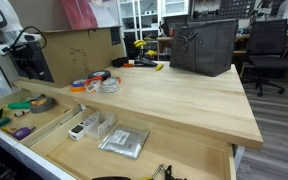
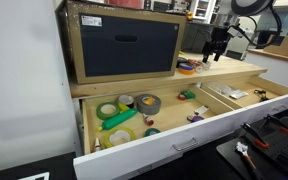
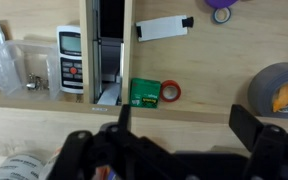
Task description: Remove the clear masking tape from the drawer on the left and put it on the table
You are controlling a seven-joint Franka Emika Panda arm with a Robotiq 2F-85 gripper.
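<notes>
With the hand (image 3: 181,120) spread wide and empty above the table (image 1: 184,105), and the clear masking tape (image 1: 110,86) lying by the orange roll (image 1: 78,86) near its edge: could get knocked off into the open drawer (image 2: 154,150) by a low sweep.

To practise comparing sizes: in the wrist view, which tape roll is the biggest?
The grey roll at the right edge, cut off by the frame; the red ring and the dark blue ring are far smaller.
</notes>
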